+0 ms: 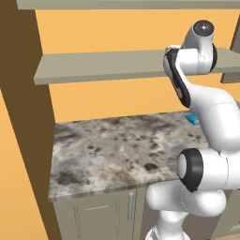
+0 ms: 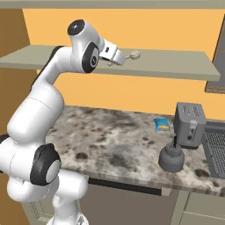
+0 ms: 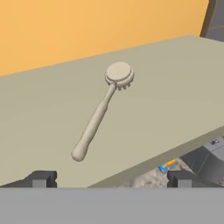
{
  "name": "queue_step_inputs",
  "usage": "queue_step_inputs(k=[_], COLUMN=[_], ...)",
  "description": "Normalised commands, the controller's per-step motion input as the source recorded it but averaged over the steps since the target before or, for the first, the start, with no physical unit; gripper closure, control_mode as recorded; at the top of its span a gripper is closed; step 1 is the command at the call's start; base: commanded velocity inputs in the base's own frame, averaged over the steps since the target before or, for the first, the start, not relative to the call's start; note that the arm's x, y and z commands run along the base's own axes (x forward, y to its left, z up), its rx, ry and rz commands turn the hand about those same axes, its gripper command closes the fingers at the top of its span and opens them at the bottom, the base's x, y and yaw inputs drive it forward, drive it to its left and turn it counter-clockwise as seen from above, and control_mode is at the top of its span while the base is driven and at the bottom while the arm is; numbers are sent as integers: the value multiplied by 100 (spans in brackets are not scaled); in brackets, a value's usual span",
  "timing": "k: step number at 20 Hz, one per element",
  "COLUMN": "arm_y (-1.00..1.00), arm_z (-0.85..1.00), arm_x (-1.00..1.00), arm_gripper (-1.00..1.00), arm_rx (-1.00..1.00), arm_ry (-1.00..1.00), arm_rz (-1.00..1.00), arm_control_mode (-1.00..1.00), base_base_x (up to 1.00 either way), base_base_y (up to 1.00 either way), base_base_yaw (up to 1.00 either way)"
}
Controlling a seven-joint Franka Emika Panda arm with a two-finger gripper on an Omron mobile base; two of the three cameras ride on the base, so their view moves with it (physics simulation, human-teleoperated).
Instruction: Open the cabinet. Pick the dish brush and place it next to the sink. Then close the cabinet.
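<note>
The dish brush (image 3: 103, 109) lies flat on the middle shelf (image 3: 43, 122) of the open cabinet. Its round cream head points away from me and its handle end lies nearest. In the right base view the brush (image 2: 133, 55) rests on the shelf (image 2: 176, 63) just right of my gripper (image 2: 119, 59). The gripper (image 3: 111, 179) is open, level with the shelf's front edge and a short way from the handle, with nothing between its fingers (image 3: 41, 178). The sink's wire rack (image 2: 215, 149) shows at the counter's far right.
On the speckled counter (image 2: 110, 140) stand a grey toaster (image 2: 190, 118), a blue-and-yellow snack packet and a dark round dispenser (image 2: 171, 158). A brown side panel (image 1: 23, 117) bounds the left. Another shelf (image 1: 117, 3) runs above.
</note>
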Motion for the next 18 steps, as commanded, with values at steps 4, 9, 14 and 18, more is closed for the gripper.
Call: queue_step_inputs(k=[4,9,14,18], arm_y=[0,0,0,0], arm_z=[-11,0,0,0], arm_x=[18,15,26,27], arm_gripper=[-100,-100,-100,-100], arm_rx=[0,0,0,0], arm_ry=[0,0,1,5], arm_rz=[0,0,0,0], arm_control_mode=[-100,-100,-100,-100], base_base_x=[0,0,0,0], base_base_y=[0,0,0,0], base_base_yaw=[0,0,0,0])
